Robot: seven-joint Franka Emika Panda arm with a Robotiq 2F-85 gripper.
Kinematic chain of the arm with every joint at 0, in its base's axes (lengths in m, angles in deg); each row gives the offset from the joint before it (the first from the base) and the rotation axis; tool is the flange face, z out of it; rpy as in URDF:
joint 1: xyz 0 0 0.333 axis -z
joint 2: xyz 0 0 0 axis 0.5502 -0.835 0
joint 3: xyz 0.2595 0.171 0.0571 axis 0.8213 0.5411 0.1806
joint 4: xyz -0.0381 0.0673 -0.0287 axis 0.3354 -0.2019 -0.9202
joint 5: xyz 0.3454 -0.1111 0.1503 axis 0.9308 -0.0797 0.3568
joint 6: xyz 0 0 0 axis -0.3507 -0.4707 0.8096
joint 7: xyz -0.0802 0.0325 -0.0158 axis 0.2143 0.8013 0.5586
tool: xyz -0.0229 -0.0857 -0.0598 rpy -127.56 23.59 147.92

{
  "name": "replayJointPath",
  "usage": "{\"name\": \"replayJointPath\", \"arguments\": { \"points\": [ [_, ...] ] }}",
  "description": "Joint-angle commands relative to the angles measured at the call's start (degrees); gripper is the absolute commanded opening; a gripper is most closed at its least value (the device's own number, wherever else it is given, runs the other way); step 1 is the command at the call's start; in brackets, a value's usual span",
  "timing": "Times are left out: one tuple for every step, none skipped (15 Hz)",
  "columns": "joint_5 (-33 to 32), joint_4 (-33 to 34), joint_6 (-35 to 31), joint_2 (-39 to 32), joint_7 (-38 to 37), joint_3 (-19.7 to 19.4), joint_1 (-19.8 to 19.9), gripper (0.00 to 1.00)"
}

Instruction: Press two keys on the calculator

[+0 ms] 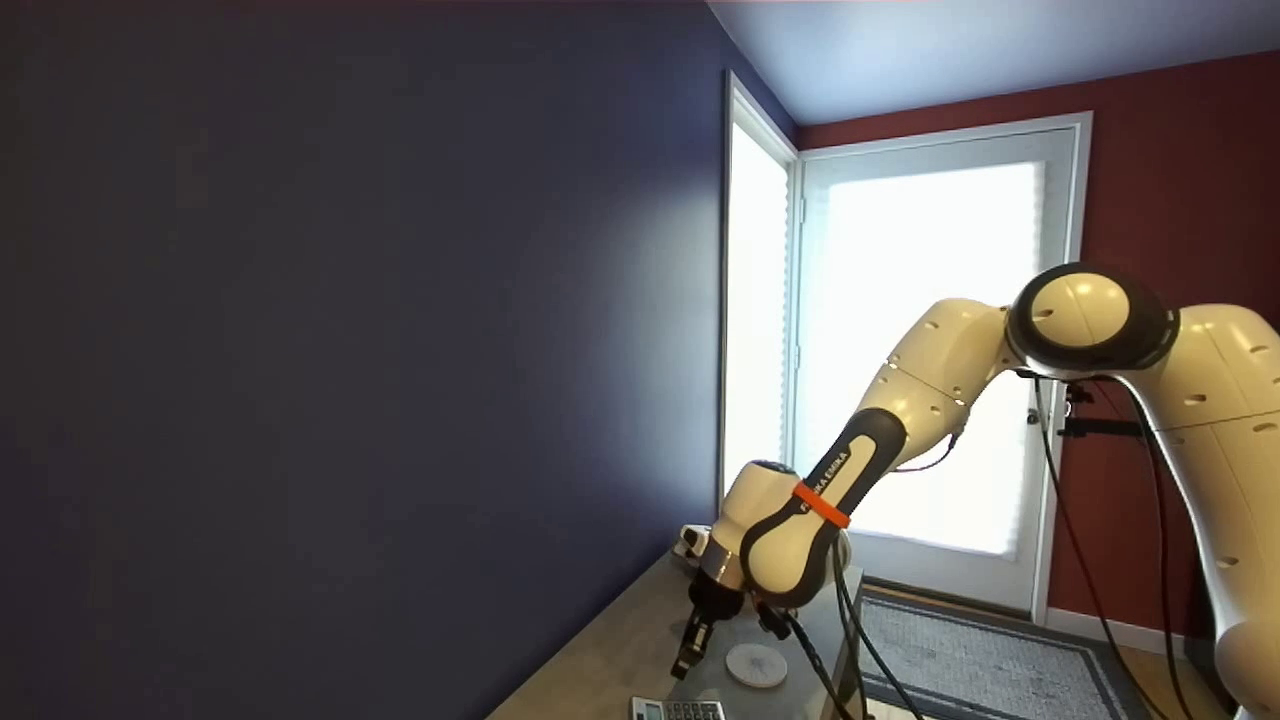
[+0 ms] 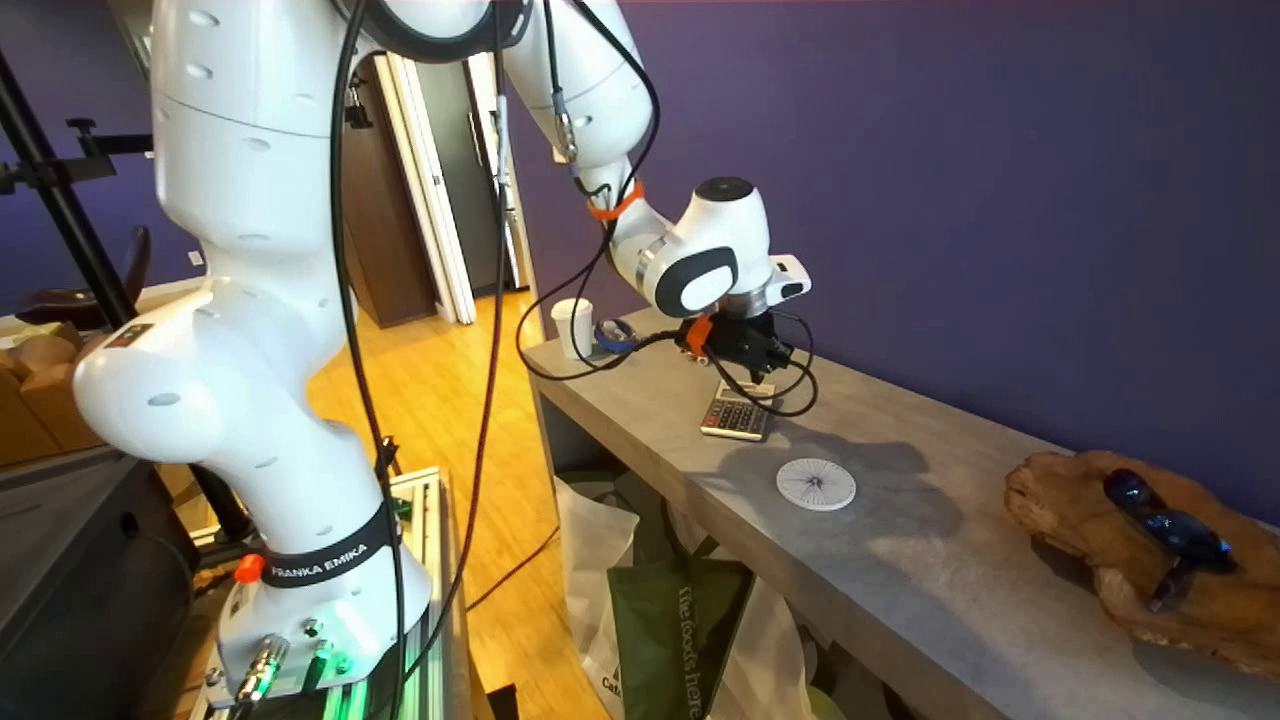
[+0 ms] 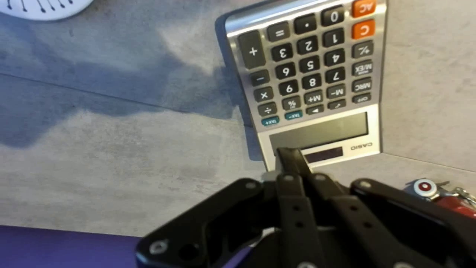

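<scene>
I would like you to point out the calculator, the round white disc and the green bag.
Calculator [image 3: 311,81]: wrist view, on its 8 key.
Round white disc [image 2: 816,484]: an exterior view, at its middle.
Green bag [image 2: 660,637]: an exterior view, on its front.

Arm [image 1: 925,385] in a high arch, wrist [image 1: 785,568] low, fingers [image 3: 292,160] together, downward.

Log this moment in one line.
gripper: shut, empty | Casio calculator: keys uncovered | wrist view: gripper overlaps display corner | contact: none visible
</scene>
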Motion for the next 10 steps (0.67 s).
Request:
{"name": "replayJointPath", "arguments": {
  "points": [
    [5.88, -4.56, 6.04, 7.56, 2.31, 9.03, 7.95, 0.27],
    [6.97, -5.53, 7.68, 10.02, 1.86, 10.17, 8.98, 0.27],
    [8.34, -6.58, 9.79, 12.76, 1.88, 11.82, 10.51, 0.30],
    [10.03, -7.29, 11.12, 15.10, 2.33, 13.55, 12.11, 0.37],
    [12.46, -8.07, 12.58, 17.71, 3.38, 15.55, 13.90, 0.44],
    [15.51, -8.66, 13.77, 20.35, 5.07, 17.43, 15.64, 0.51],
    [18.76, -8.91, 15.42, 22.75, 6.90, 18.80, 16.83, 0.58],
    [21.91, -9.52, 17.46, 25.98, 7.98, 19.40, 17.44, 0.64],
    [25.58, -9.86, 20.96, 29.17, 9.77, 19.67, 17.84, 0.72],
    [28.49, -10.10, 25.08, 32.50, 11.28, 18.98, 17.61, 0.78]
  ]
}}
